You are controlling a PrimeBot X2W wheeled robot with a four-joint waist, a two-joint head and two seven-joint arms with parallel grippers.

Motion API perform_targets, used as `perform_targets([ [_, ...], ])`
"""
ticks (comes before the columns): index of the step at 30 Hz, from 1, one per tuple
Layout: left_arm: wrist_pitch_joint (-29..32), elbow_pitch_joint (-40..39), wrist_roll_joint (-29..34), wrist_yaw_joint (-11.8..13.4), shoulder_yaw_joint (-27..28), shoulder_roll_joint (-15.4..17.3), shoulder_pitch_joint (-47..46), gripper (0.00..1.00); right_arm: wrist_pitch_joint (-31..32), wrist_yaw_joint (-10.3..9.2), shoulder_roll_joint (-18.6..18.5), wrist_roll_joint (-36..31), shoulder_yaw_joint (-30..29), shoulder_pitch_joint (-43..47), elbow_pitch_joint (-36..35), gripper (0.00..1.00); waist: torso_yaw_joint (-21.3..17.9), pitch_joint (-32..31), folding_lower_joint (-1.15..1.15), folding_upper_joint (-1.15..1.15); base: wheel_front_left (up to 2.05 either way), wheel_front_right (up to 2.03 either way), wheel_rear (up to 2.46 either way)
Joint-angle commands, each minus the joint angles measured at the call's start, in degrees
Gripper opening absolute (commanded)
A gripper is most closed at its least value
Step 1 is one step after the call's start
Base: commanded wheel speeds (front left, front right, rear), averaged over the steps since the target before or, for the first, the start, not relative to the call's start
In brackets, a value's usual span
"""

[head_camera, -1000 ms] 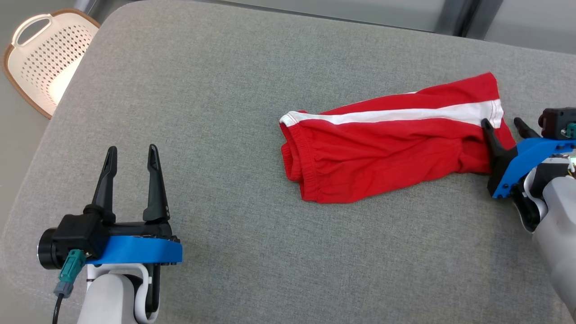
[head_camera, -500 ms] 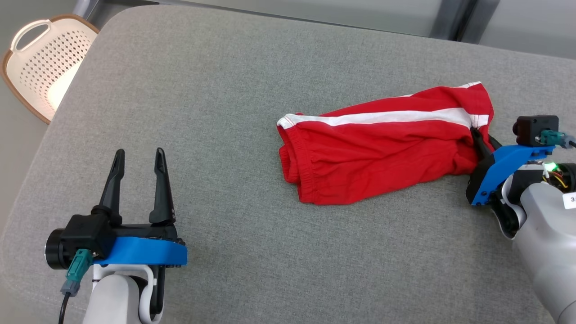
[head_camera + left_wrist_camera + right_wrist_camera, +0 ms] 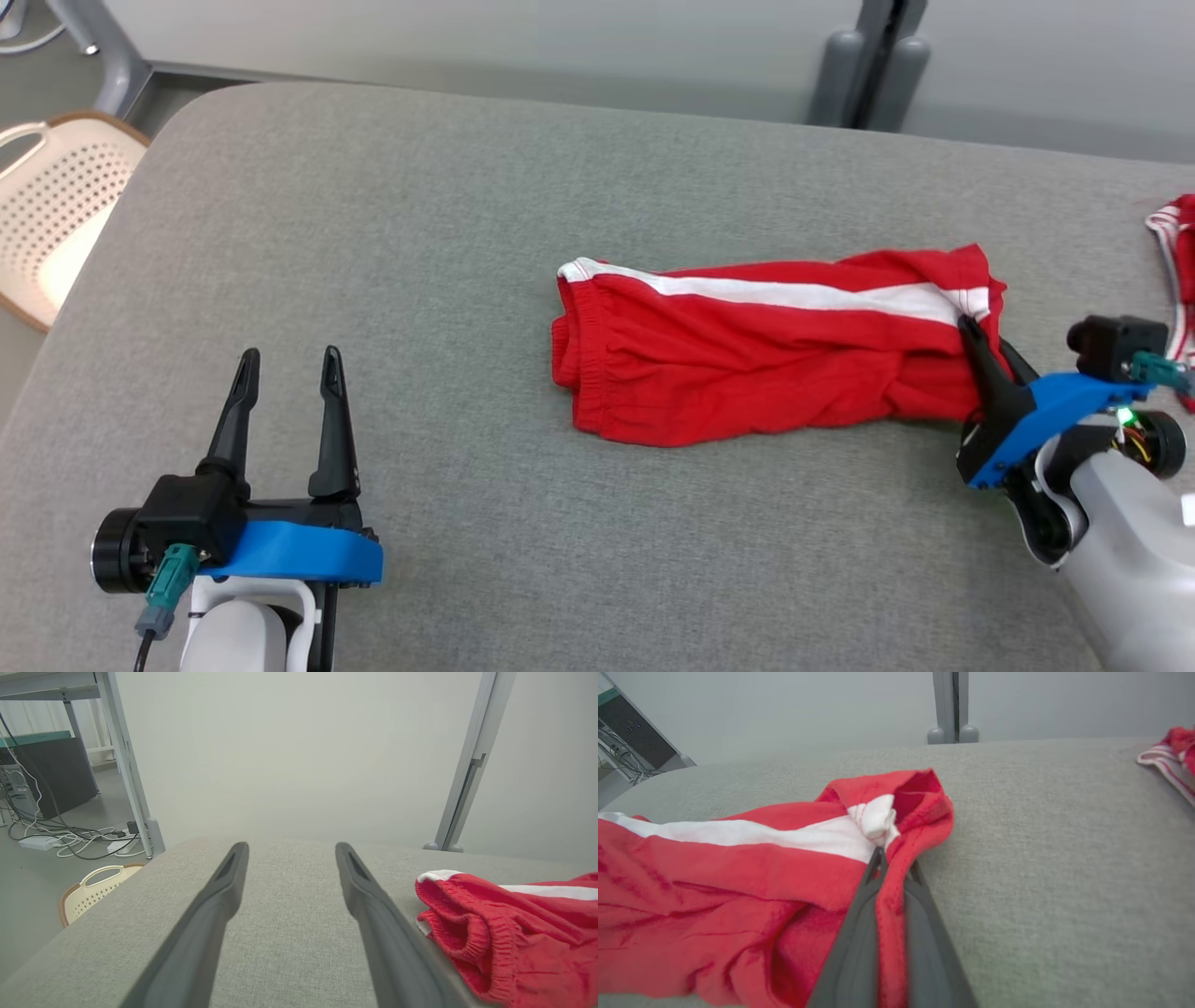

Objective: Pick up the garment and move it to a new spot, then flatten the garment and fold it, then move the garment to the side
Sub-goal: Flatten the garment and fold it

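Over to the red shorts (image 3: 766, 359): stretched lengthwise on the right half of the grey cushion (image 3: 420, 233), waistband end toward the middle. Clamped at the leg hem, right where the white stripe ends, by the right gripper (image 3: 971, 329), fingers pinched tight on a fold of cloth. Looks like a corner hold, ready for lifting and carrying. Parked at the front left, spread wide and touching nothing: the left gripper (image 3: 288, 355). Against a second ago: right fingers then apart at the hem, now closed, cloth bunched there. Camera tilted too.
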Motion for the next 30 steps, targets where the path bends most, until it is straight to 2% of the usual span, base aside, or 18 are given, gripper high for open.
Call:
perform_targets([
  [1, -0.3, -0.1, 0.5, -0.4, 0.1, 0.0, 0.6, 1.00, -0.6, 0.01, -1.1, 1.2, 0.0, 2.3, -1.6, 0.00, -1.6, -1.3, 0.00, 0.00, 0.00, 0.00, 0.00],
  [11, -0.3, -0.6, 1.4, -0.6, 0.9, 0.0, 2.0, 1.00, -1.2, 0.01, -7.0, 4.8, -2.8, 10.5, -7.2, 0.00, -4.1, -2.9, 0.00, 0.00, 0.00, 0.00, 0.00],
  [15, -0.3, -0.8, 1.3, -0.7, 0.7, 0.0, 2.2, 1.00, -1.3, 0.01, -7.8, 4.4, -3.8, 11.5, -7.6, 0.00, -4.1, -3.1, 0.00, 0.00, 0.00, 0.00, 0.00],
  [23, -0.3, -0.3, 1.1, -0.9, 0.6, 0.0, 2.4, 1.00, -1.3, 0.01, -5.4, 2.5, -4.2, 8.8, -8.9, 0.00, -3.7, -3.9, 0.00, 0.00, 0.00, 0.00, 0.00],
  [30, -0.3, -0.3, 1.2, -1.0, 0.5, 0.0, 2.7, 1.00, -0.9, 0.01, -2.8, -0.1, -2.0, 5.5, -13.0, 0.00, -3.2, -4.5, 0.00, 0.00, 0.00, 0.00, 0.00],
])
